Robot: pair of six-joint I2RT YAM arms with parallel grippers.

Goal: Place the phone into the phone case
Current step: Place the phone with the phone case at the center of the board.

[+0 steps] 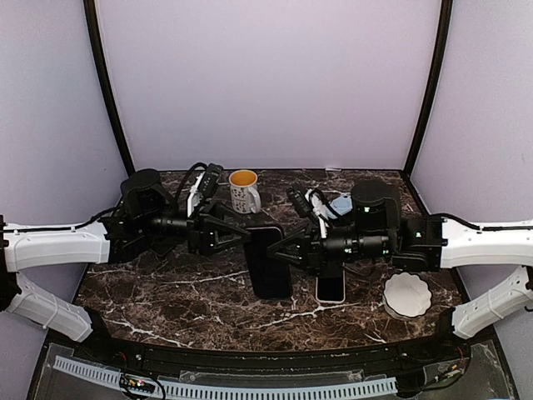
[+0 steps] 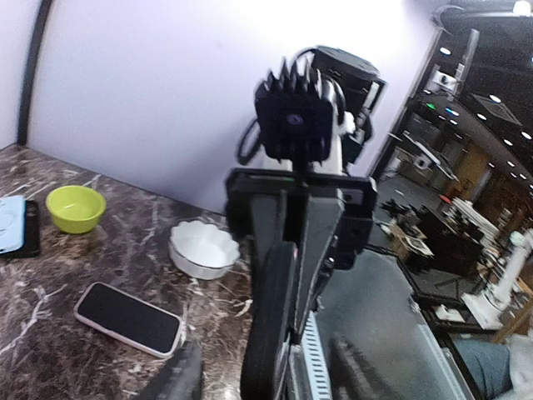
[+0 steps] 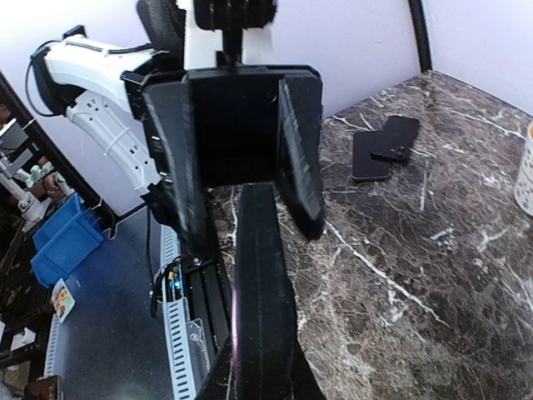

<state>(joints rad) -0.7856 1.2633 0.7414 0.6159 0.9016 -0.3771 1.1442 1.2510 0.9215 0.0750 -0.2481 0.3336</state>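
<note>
My right pincer clamped one matte black, slab-shaped phone case. My left pincer stood open, fingers straddling the case without touching. Just beside the right pincer lay one glossy, pale-rimmed phone, flat on the marbled table. Farther out sat one white scalloped bowl.

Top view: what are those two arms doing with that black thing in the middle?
The right gripper is clamped on a black slab; it is a phone or its case, but I can't tell which. The left gripper faces it, with its fingers open on either side of the slab's far end. A pale-rimmed phone lies screen up on the marble table.
</note>
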